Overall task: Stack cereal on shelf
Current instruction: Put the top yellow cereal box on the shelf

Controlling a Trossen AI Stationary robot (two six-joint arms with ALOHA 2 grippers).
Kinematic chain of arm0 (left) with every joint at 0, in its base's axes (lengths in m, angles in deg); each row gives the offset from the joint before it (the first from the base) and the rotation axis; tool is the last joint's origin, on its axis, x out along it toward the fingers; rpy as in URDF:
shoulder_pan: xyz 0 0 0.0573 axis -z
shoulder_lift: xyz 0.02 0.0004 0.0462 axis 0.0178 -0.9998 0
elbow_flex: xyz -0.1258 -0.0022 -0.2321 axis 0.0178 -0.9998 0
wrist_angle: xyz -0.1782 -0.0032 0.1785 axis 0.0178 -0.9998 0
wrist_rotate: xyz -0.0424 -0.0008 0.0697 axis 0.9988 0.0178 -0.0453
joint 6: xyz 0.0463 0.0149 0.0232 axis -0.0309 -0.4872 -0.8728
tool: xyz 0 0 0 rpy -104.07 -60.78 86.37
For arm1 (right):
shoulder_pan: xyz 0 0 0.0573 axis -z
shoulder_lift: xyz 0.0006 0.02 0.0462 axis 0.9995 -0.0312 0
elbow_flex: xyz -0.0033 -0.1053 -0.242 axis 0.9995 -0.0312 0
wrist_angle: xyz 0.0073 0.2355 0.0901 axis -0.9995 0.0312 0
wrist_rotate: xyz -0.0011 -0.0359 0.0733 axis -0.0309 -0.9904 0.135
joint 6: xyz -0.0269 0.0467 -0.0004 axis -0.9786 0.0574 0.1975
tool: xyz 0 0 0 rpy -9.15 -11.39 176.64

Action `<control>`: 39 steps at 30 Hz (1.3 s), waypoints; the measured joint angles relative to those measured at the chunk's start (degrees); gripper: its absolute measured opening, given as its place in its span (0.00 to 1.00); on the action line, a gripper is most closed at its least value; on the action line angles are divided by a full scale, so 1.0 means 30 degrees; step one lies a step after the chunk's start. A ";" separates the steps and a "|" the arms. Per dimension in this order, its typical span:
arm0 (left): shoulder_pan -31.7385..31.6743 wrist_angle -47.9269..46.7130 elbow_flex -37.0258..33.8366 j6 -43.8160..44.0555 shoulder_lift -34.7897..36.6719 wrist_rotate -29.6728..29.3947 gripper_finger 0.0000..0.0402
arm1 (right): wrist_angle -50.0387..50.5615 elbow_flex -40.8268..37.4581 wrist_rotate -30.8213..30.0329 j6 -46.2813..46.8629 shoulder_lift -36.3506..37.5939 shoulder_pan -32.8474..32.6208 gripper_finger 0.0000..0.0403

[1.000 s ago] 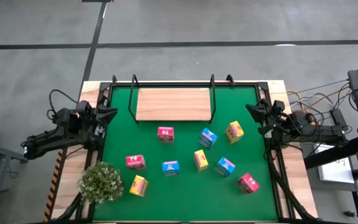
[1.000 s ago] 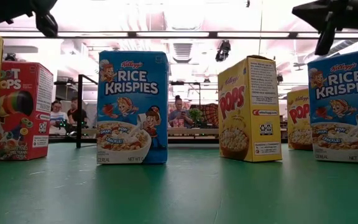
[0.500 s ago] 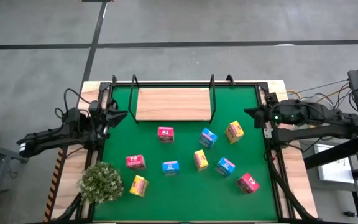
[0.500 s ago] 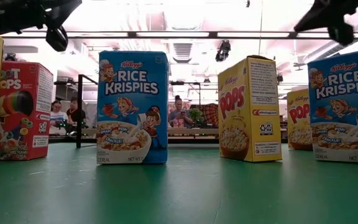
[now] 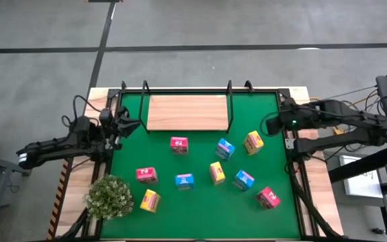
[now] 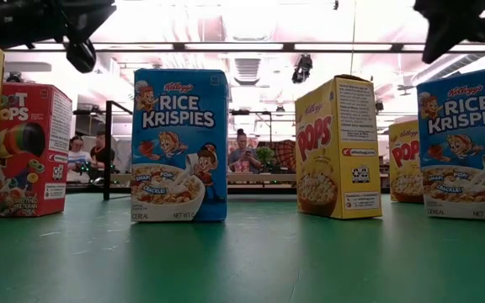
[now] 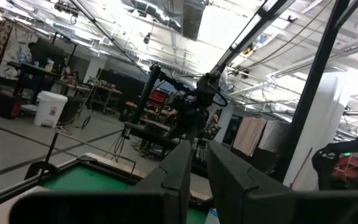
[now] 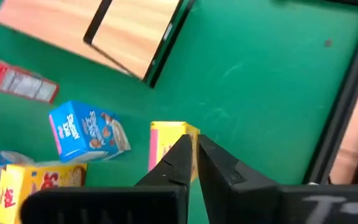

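The right gripper point(image 8: 191, 155), fingers together and empty, hovers above the yellow cereal carton point(image 5: 253, 142) nearest the shelf point(image 5: 187, 112). The left gripper point(image 5: 127, 125), nearly closed, waits beside the shelf's left end. The cartons look light, rigid and crushable; grip opposite flat faces gently.

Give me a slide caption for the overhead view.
Nine cereal cartons scattered on the green mat, wooden shelf bare, both arms at the edges.

The shelf point(image 5: 187, 112) is set at the mat's point(image 5: 261, 215) far edge; 9 cereal cartons point(image 5: 217, 172) are scattered before it, the plant point(image 5: 109, 196) at the near-left corner.
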 joint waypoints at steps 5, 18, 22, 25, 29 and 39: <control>0.0000 0.0002 0.0000 -0.0005 -0.0267 -0.0014 0.09 | -0.0465 -0.0032 0.1814 -0.0996 -0.1139 0.0421 0.21; 0.0000 -0.0005 0.0000 -0.0013 -0.0657 -0.0036 0.09 | -0.0974 -0.1260 0.2568 -0.0987 -0.2272 0.0399 0.70; 0.0000 -0.0021 0.0000 -0.0013 -0.0690 -0.0036 0.09 | -0.1741 -0.1539 0.2416 -0.1206 -0.2420 0.0406 0.78; -0.0001 -0.0016 0.0000 -0.0013 -0.0738 -0.0036 0.09 | -0.2334 -0.1975 0.2424 -0.1255 -0.2519 0.0399 0.80; 0.0000 -0.0105 0.0000 -0.0013 -0.0744 -0.0036 0.09 | -0.2912 -0.2679 0.2442 -0.1336 -0.2900 0.0399 0.81; 0.0000 -0.0107 0.0000 -0.0013 -0.0750 -0.0036 0.09 | -0.4616 -0.3738 0.2568 -0.2286 -0.4464 0.0399 0.81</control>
